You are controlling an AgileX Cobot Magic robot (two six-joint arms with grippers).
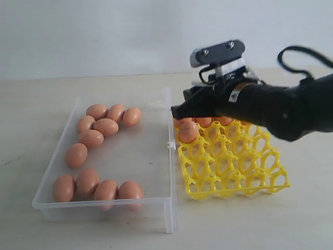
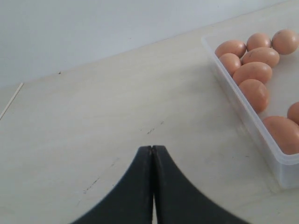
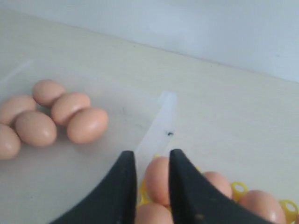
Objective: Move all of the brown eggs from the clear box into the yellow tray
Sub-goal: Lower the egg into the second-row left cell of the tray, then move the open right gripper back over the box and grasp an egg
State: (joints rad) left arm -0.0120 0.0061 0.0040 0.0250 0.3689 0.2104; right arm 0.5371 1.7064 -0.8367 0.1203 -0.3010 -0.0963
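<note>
Several brown eggs [image 1: 106, 126] lie in the clear box [image 1: 169, 208], one cluster at its far left and a row [image 1: 106, 189] along its front wall. The yellow tray [image 1: 234, 166] sits right of the box, with an egg [image 1: 188, 131] in a cell at its left edge and more along its far row under my arm. My right gripper [image 1: 177, 112] hovers over that far-left corner. Its jaws stand a little apart with nothing between them [image 3: 152, 154], and a tray egg [image 3: 156, 179] shows through the gap. My left gripper [image 2: 152, 148] is shut and empty over bare table.
The box's right wall [image 3: 161, 116], with a small clasp [image 1: 169, 144], stands right beside the tray's left edge. Most tray cells [image 1: 244, 172] hold nothing. The box's left end [image 2: 252, 126], with its eggs [image 2: 252, 72], lies near my left gripper.
</note>
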